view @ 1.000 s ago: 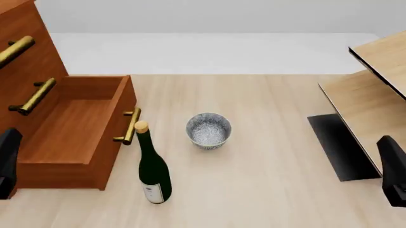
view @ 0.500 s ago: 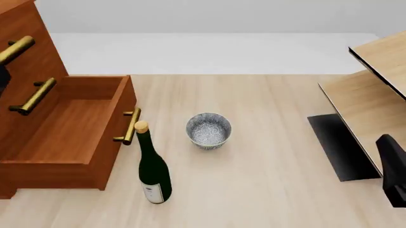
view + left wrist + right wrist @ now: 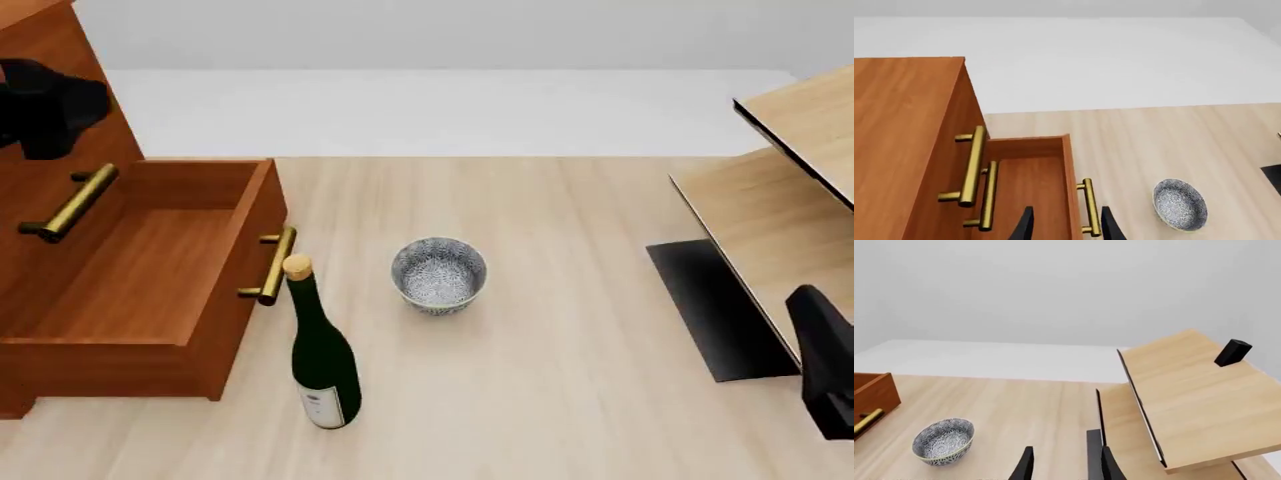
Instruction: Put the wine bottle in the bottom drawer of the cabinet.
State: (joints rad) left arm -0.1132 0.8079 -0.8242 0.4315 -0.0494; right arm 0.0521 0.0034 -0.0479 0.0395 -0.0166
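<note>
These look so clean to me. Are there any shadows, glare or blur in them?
Front view: sharp all over, flat even light, only a faint shadow under the bowl and none visible beside the bottle. Both wrist views: equally crisp, no glare, even on the brass handle.

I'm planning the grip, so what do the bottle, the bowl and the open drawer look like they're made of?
Bottle: dark green, glossy, likely glass, with a tan-gold foil-like top and a white label. Bowl: speckled blue-white glaze, probably ceramic. Drawer: reddish-brown with visible grain, looks like wood, with a brass-coloured bar handle.
</note>
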